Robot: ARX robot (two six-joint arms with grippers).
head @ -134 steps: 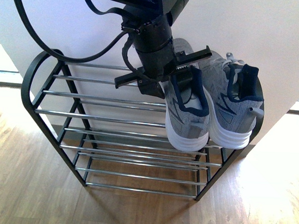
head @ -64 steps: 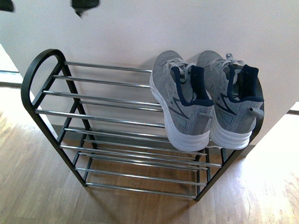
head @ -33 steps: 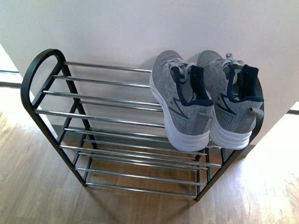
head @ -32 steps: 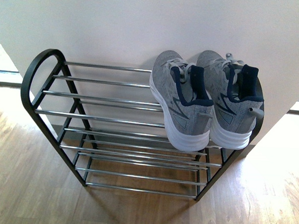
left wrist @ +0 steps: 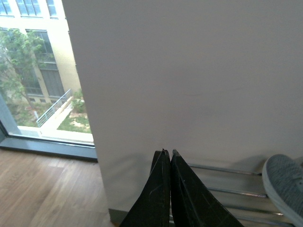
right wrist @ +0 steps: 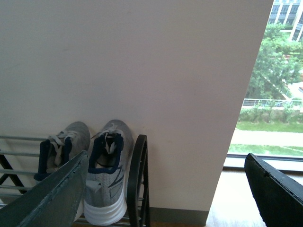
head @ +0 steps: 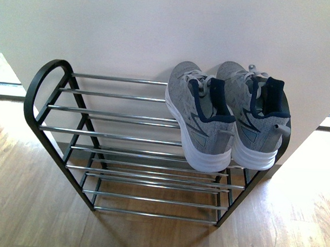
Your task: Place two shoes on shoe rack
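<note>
The shoe rack (head: 32,81) stands on the wooden floor (head: 32,205) against a white wall (head: 130,30). A grey shoe (head: 200,119) and its twin (head: 257,118) rest side by side on the top rods at the right end, toes toward the wall.

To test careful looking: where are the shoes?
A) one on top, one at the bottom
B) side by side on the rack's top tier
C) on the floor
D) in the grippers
B: the left shoe and right shoe stand side by side on the top rods of the rack.
</note>
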